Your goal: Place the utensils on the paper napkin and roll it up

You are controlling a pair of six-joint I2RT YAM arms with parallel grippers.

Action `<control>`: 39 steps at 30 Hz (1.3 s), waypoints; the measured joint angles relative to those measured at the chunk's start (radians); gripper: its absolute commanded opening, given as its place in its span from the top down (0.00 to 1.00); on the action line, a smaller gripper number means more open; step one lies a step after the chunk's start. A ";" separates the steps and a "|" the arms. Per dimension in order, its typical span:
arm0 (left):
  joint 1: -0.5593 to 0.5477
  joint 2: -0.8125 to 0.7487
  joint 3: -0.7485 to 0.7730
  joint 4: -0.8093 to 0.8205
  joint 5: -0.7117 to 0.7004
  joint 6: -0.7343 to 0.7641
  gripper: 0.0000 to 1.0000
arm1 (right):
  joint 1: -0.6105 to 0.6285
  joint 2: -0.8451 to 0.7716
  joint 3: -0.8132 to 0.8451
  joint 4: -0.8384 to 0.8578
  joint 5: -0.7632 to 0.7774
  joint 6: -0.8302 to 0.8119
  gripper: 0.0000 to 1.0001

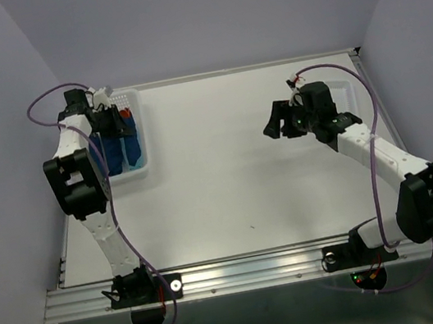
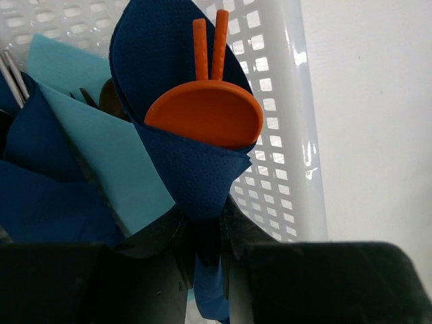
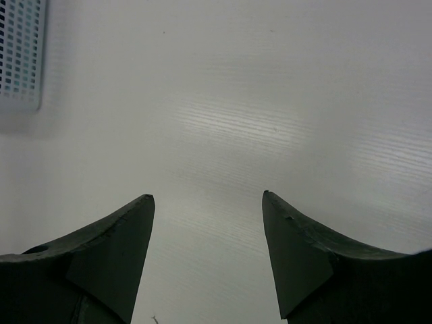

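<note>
layout: basket corner and table

basket (image 1: pixel 138 108) sits on the table (image 1: pixel 237 183) at its far left corner. left gripper (image 2: pixel 206 236) is over the basket, with the rolled paper napkin (image 2: pixel 196 175) between its fingers. utensils (image 2: pixel 206 118) sit inside the roll, ends poking out of its far opening. roll is just beside the basket's right wall. other napkin rolls (image 2: pixel 101 155) lie left of it in the basket. right gripper (image 1: pixel 278 122) is above the table's right half, well apart from the basket.

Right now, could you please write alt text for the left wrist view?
The left gripper is shut on a rolled dark navy paper napkin wrapping orange plastic utensils, in front of a white perforated plastic basket, beside a light blue napkin.
</note>
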 measured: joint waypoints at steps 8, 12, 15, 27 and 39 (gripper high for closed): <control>0.000 0.066 0.000 -0.006 0.021 -0.003 1.00 | 0.000 0.034 0.000 -0.020 0.000 -0.001 0.29; 0.002 0.069 -0.002 -0.005 0.024 -0.005 1.00 | 0.000 0.035 0.000 -0.020 0.000 -0.001 0.29; 0.002 0.071 -0.002 -0.004 0.024 -0.007 1.00 | 0.000 0.035 0.000 -0.020 0.000 0.000 0.29; 0.002 0.097 -0.002 -0.003 -0.004 -0.018 1.00 | 0.000 0.035 0.000 -0.020 0.000 0.000 0.29; 0.002 0.120 0.012 -0.011 -0.046 -0.023 0.57 | 0.000 0.035 0.000 -0.020 -0.004 0.000 0.29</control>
